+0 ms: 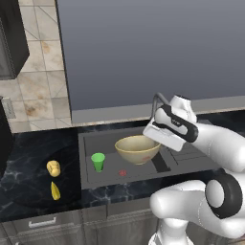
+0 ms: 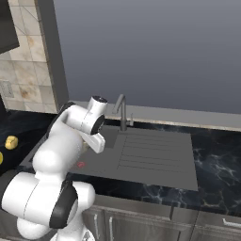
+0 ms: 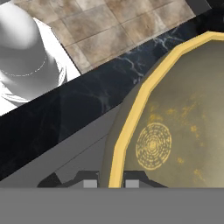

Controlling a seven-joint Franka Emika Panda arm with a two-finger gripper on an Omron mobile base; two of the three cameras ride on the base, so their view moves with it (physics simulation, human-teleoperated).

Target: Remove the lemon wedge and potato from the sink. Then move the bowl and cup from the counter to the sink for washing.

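Observation:
The tan-yellow bowl (image 1: 136, 149) is inside the dark grey sink (image 1: 91, 178), right of the middle. My gripper (image 1: 156, 139) is shut on its right rim. In the hand view the bowl's (image 3: 179, 127) yellow rim runs down between the gripper's (image 3: 110, 183) two tips. Whether the bowl rests on the sink floor I cannot tell. The green cup (image 1: 98, 161) stands upright in the sink's left part. The potato (image 1: 53, 168) and the lemon wedge (image 1: 55, 191) lie on the dark counter left of the sink. The potato (image 2: 11, 142) also sits at the left edge of the right base view.
A red drain (image 1: 122, 172) marks the sink floor between cup and bowl. The dark faucet (image 2: 121, 110) rises at the back, with the ribbed drainboard (image 2: 150, 153) to the right. Black marble counter (image 1: 28, 158) surrounds the sink; a grey wall panel stands behind.

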